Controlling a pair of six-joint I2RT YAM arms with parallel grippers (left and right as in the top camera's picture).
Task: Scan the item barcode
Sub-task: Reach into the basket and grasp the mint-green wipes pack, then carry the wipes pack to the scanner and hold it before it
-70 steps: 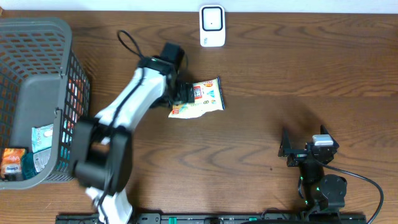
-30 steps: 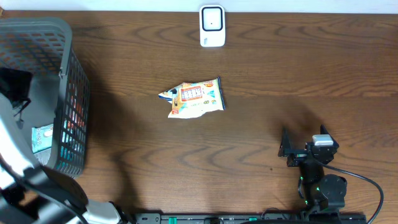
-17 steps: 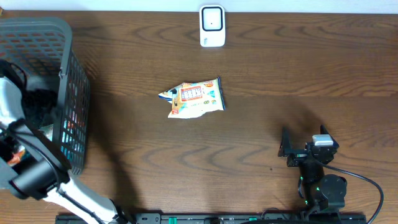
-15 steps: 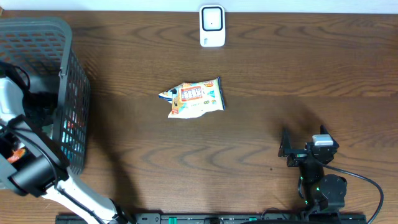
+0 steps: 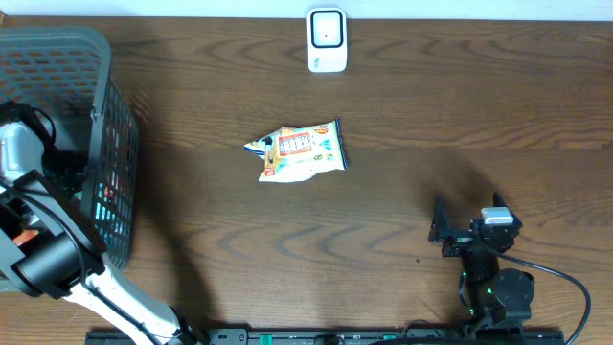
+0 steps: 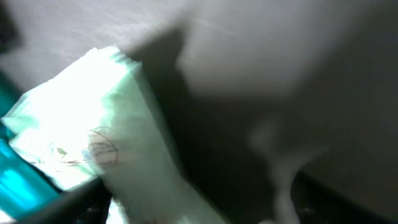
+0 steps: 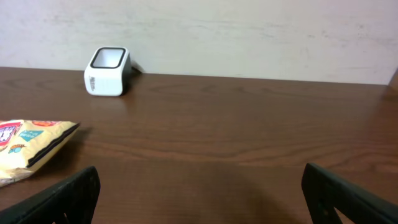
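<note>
Reaching with the left gripper deep into the grey mesh basket at the left edge of the table, hovering right over a pale green packet beside something teal. Not yet clenched on the packet but merely straddling it, glimpsing only dark fingers at the bottom corners.

Judged as the pick-up step for an item to scan. To do it well: centre across the packet's body, pinch firm material rather than a loose edge, lift straight up clear of the mesh wall, then carry it barcode-first toward the white scanner standing at the far middle edge. Steer clear of the colourful snack bag lying flat mid-table, well apart from both basket and scanner.

Parked near the front right with the right gripper spread wide, grasping nothing.

Set on dark brown wood-grain, against a plain pale wall behind the scanner.
</note>
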